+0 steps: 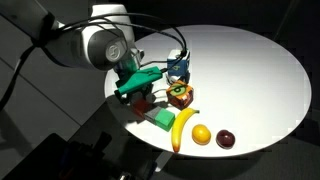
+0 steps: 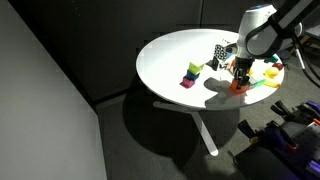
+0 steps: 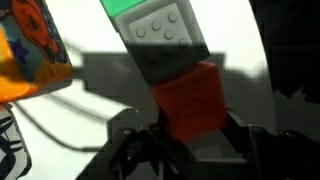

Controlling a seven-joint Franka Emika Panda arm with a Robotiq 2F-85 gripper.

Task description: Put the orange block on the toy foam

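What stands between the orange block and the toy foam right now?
Nothing visible sits directly between them. The orange block is between the fingers, and the brown cube stands just beside the line to the toy foam; lifting over should clear it.

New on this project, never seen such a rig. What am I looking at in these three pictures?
It is one robot arm with a two-fingered claw. Two pictures come from cameras standing outside, looking at a round white table; the third camera sits on the wrist, looking along the claw. On the table lie a banana, an orange fruit, a dark fruit, a green block, a blue toy and a green-and-purple block. The claw is closing on the orange block.
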